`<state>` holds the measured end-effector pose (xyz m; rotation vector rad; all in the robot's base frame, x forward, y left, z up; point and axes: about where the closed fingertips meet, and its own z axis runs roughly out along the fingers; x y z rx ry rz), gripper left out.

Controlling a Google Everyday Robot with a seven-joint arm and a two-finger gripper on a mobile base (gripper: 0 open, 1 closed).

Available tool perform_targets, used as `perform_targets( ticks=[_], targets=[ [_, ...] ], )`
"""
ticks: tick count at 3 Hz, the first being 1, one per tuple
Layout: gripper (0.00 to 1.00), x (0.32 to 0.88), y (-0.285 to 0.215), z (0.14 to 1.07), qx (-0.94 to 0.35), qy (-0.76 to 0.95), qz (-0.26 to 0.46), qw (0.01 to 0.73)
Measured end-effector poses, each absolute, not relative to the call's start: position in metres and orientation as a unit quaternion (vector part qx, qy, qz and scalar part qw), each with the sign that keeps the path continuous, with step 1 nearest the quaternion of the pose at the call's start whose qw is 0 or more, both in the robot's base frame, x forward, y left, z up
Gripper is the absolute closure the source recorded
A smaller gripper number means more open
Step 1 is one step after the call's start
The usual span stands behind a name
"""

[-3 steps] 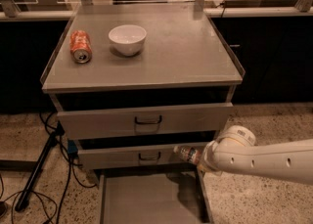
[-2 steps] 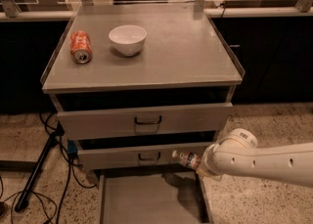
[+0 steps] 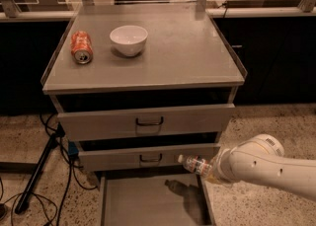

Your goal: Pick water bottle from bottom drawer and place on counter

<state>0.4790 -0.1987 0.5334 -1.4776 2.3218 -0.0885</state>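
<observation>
bottom drawer (image 3: pixel 143 203) pulled out, lower centre | gripper (image 3: pixel 212 169) at lower right, pinching the water bottle (image 3: pixel 196 164), held level above the drawer, cap pointing left | counter (image 3: pixel 182 47) in upper centre carries an orange can (image 3: pixel 81 47) and a white bowl (image 3: pixel 128 40)

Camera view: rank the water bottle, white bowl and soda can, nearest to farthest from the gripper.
1. water bottle: held in the gripper, low right, above the bottom drawer.
2. white bowl: up on the counter, left of middle.
3. orange soda can: counter's left side, farthest.
</observation>
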Motion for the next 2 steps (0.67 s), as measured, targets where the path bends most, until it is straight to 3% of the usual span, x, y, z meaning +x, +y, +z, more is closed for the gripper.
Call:
perform_targets(
  ticks=[2],
  targets=[
    [1.0,0.481,-0.181,0.59,-0.565,0.797,-0.044,0.211]
  ],
)
